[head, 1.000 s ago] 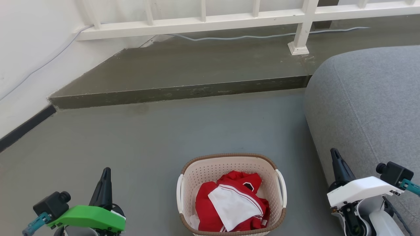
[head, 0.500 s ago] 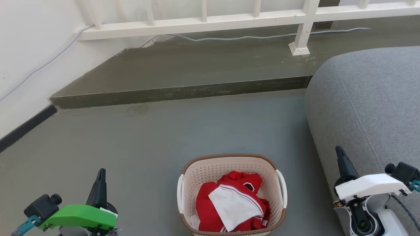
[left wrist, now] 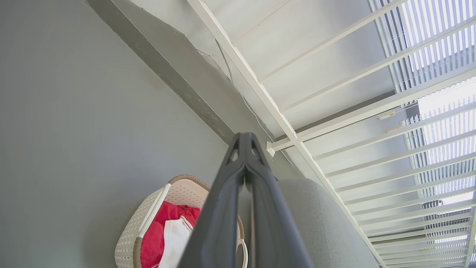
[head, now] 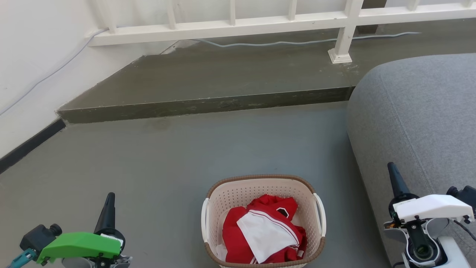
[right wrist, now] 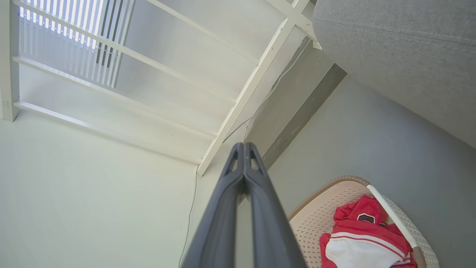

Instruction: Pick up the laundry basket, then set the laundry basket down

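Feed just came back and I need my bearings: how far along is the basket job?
Done: nothing I can confirm. The laundry basket sits on the floor with red and white clothes inside. In hand: nothing. The left gripper and right gripper are shut and empty, off to either side, clear of its white handles. Left, if it has not been lifted yet: grip the handles, lift, set down.

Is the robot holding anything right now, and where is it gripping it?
Nothing. The left gripper and right gripper are shut and empty, clear of the laundry basket.
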Controlling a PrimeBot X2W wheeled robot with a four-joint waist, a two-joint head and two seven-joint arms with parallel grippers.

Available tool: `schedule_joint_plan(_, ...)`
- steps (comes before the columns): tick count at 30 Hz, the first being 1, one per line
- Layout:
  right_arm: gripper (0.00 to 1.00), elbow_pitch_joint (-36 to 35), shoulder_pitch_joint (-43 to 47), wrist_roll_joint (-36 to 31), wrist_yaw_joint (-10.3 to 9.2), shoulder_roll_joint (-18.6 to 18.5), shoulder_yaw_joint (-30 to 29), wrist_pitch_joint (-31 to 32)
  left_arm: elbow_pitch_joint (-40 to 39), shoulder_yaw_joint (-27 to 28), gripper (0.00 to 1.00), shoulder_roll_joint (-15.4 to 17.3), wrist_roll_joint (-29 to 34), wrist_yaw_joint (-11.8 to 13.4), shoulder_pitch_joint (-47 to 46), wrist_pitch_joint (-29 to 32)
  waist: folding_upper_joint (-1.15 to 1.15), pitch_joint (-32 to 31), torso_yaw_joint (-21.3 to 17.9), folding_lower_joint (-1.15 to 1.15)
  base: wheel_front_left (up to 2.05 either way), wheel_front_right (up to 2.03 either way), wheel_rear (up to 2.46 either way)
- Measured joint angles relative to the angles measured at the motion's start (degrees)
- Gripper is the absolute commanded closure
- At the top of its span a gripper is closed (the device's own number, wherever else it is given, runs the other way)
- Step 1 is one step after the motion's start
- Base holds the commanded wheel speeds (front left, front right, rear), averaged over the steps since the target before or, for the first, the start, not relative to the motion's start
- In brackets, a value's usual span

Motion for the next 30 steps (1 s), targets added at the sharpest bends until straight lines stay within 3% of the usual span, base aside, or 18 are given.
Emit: schedule_joint_plan(30, 1.00, -0.86, -1.17, 21.14, 1.35, 0.98, -5.78, 6.00, 0.73, 3.20, 1.00, 0.22, -20.29, -0.01, -1.82, 5.56, 0.00, -0.17, 0.38, 0.00, 0.00, 0.00, 0.00)
